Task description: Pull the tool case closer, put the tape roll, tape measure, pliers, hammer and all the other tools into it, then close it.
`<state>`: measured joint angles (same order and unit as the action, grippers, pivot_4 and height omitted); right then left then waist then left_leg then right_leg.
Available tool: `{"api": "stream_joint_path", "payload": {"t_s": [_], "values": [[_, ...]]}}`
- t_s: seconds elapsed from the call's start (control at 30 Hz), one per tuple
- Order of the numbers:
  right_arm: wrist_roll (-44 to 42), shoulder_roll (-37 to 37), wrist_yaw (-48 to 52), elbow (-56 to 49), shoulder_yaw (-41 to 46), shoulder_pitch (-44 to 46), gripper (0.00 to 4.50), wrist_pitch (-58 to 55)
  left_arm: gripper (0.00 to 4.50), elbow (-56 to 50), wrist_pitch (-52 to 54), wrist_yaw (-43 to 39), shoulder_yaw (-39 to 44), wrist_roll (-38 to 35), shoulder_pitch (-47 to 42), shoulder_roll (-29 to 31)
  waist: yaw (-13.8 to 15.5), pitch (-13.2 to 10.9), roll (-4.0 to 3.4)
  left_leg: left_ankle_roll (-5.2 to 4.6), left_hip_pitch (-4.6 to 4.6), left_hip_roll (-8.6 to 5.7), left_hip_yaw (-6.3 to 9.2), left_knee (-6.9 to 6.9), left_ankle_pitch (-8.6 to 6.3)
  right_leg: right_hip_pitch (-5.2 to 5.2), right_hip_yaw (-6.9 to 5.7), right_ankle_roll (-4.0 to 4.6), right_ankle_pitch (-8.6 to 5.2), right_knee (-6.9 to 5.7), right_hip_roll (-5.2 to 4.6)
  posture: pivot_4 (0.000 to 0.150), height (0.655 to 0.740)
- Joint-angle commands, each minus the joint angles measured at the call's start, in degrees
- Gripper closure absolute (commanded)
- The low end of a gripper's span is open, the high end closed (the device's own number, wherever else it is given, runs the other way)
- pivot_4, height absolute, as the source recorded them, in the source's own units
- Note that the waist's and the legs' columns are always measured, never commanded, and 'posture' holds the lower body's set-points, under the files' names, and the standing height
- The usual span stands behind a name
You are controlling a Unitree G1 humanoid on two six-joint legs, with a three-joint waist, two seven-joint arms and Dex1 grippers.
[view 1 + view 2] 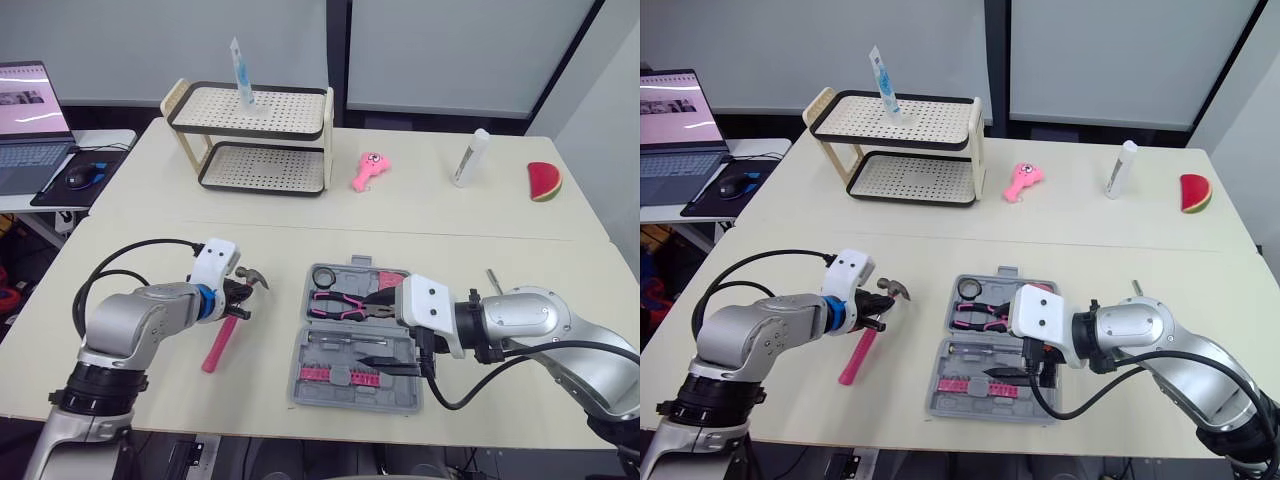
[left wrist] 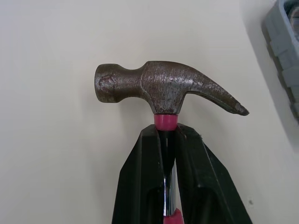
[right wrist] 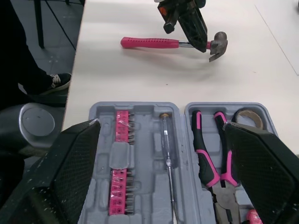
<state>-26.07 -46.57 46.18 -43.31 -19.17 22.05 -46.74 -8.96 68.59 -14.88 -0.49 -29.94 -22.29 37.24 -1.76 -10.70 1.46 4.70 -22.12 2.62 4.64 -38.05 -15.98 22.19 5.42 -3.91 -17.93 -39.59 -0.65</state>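
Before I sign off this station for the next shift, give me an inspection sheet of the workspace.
Surface: cream table, no spills seen.
Job's things: tool case open near the front edge, with pliers and tape roll inside; hammer outside, to its left.
Clutter: rack with a tube standing on top, pink toy, white bottle and watermelon slice along the far side.
Claws: left claw shut on the hammer just below its head; right claw open above the case.
Cables: black cable loops at the left arm and the right arm.
Surroundings: laptop and mouse on a side desk; a person's shoe on the floor.
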Motion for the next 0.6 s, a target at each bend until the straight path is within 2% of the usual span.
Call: {"api": "stream_joint_path", "payload": {"t_s": [0.03, 0.23, 0.27, 0.3, 0.4, 0.6], "values": [[0.42, 0.23, 0.44, -0.99, 0.61, 0.28, 0.00, 1.14, 4.44, -1.57, -0.01, 2.00, 1.29, 2.39, -0.78, -1.92, -0.02, 0.00, -0.01, 0.00, 0.00, 0.00, 0.00, 0.01, 0.00, 0.00, 0.01, 0.00, 0.00, 0.02, 0.00, 0.150, 0.7350], [0.28, -0.02, 0.43, -1.61, 0.95, -0.29, 0.00, 0.70, 4.44, -1.57, -3.73, 0.53, 1.26, 4.80, 2.43, -3.83, -0.04, 0.00, 0.00, 0.00, 0.00, -0.02, -0.01, 0.06, 0.00, -0.01, 0.02, 0.00, 0.00, 0.11, -0.02, 0.150, 0.7350], [0.21, -0.19, 0.47, -1.77, 1.10, -0.44, 0.00, 0.63, 3.74, -1.87, -4.01, 0.01, 1.68, 4.63, 3.22, -3.91, -0.04, 0.00, -0.01, 0.01, 0.00, -0.01, -0.02, 0.07, 0.00, 0.00, 0.02, 0.00, 0.00, 0.13, -0.03, 0.150, 0.7350], [0.15, -0.36, 0.51, -1.89, 1.27, -0.56, 0.00, 0.56, 3.59, -2.41, -4.93, -0.71, 1.66, 4.77, 4.12, -3.55, -0.05, 0.00, 0.00, 0.01, 0.00, -0.01, -0.02, 0.08, 0.00, 0.00, 0.03, 0.00, 0.00, 0.14, -0.03, 0.150, 0.7350], [-0.19, -0.81, 0.64, -2.21, 1.91, -0.85, 0.00, 0.32, 2.75, -4.05, -5.71, -1.71, 2.94, 4.53, 6.23, -3.29, -0.03, 0.00, -0.01, 0.01, -0.01, -0.01, -0.02, 0.10, 0.00, 0.00, 0.01, 0.00, 0.00, 0.17, -0.04, 0.150, 0.7350], [-1.16, -1.21, 0.45, -2.96, 3.77, -1.75, 0.00, 0.02, 0.82, -9.36, -8.86, -4.79, 7.25, 3.73, 11.24, -1.87, -0.02, 0.00, -0.01, 0.01, -0.01, -0.03, -0.02, 0.10, 0.00, -0.01, 0.00, 0.00, 0.00, 0.18, -0.07, 0.150, 0.7350]]}}
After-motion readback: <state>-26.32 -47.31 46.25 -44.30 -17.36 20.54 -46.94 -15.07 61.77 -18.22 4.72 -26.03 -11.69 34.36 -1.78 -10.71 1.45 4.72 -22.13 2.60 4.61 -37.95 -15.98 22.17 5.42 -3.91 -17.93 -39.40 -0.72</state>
